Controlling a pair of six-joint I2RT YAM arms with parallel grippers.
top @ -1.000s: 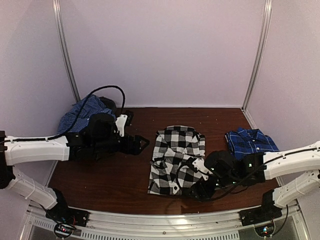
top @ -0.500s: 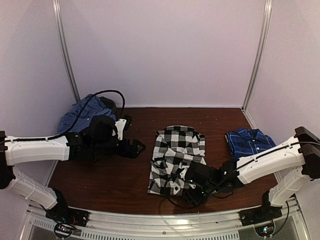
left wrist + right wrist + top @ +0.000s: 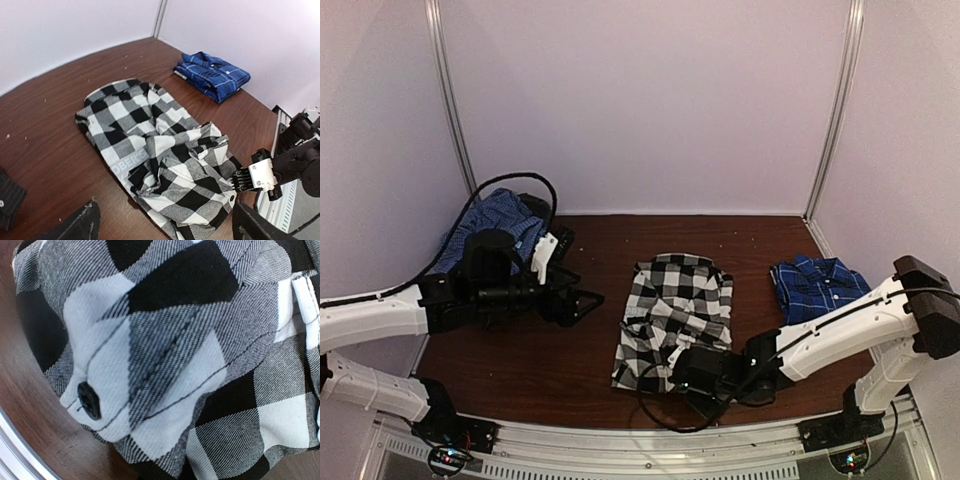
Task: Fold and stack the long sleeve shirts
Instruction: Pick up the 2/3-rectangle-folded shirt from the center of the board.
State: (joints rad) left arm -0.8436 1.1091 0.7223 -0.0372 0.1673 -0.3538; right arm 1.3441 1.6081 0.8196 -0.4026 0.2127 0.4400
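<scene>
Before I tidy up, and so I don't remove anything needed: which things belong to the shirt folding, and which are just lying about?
Belongs to the job:
- black-and-white check shirt
- folded blue plaid shirt
- crumpled blue plaid garment, back left, likely another shirt

Just lying about:
- pale specks

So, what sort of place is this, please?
Probably a lab test booth: plain walls on metal posts enclose a brown table, with two robot arms at its edge and a checked shirt.

Black-and-white check shirt [image 3: 675,300], royal blue plaid shirt [image 3: 817,284], reddish-brown wooden table [image 3: 520,350], pale lilac walls [image 3: 640,100]
</scene>
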